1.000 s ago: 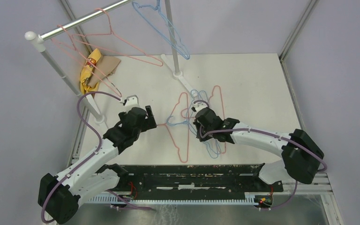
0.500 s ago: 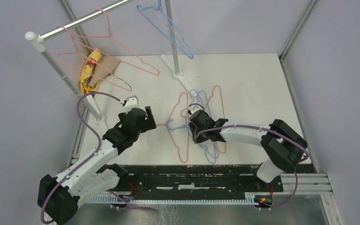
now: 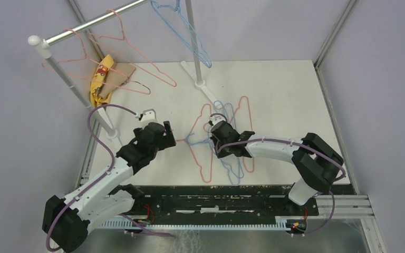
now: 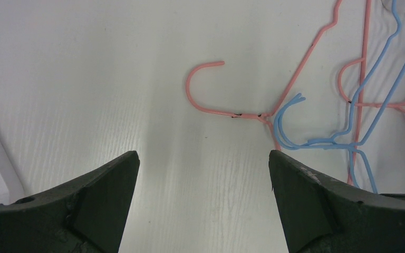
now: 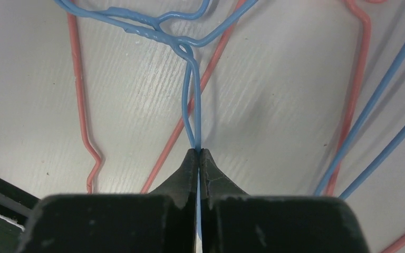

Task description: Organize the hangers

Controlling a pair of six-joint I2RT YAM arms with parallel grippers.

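Hangers [image 3: 236, 169] first, from the tool out: your R gripper [image 5: 199, 153] is clamped fully shut on a blue hanger [image 5: 189, 89]. It pinches the thin wire loop just below the twisted joint, w/ that wire running straight into the closed tips. Around it the rest of the pile lies flat on the table [image 3: 285, 89], mid-table in front of both arms. Pink and blue wires cross over each other there, so the held one isn't free of its neighbours. Your L gripper [image 4: 201, 156] hangs wide open, holding nothing, over bare tabletop near the hook of a pink hanger [image 4: 189, 85]. Farther out, the rail [image 3: 95, 22] at back-left already carries a few pink and blue ones. I'd say you're at the pick-up stage, approx. mid-task. Next move prob. is opening the R gripper to let go of the wire, leaving the blue hanger on the table.
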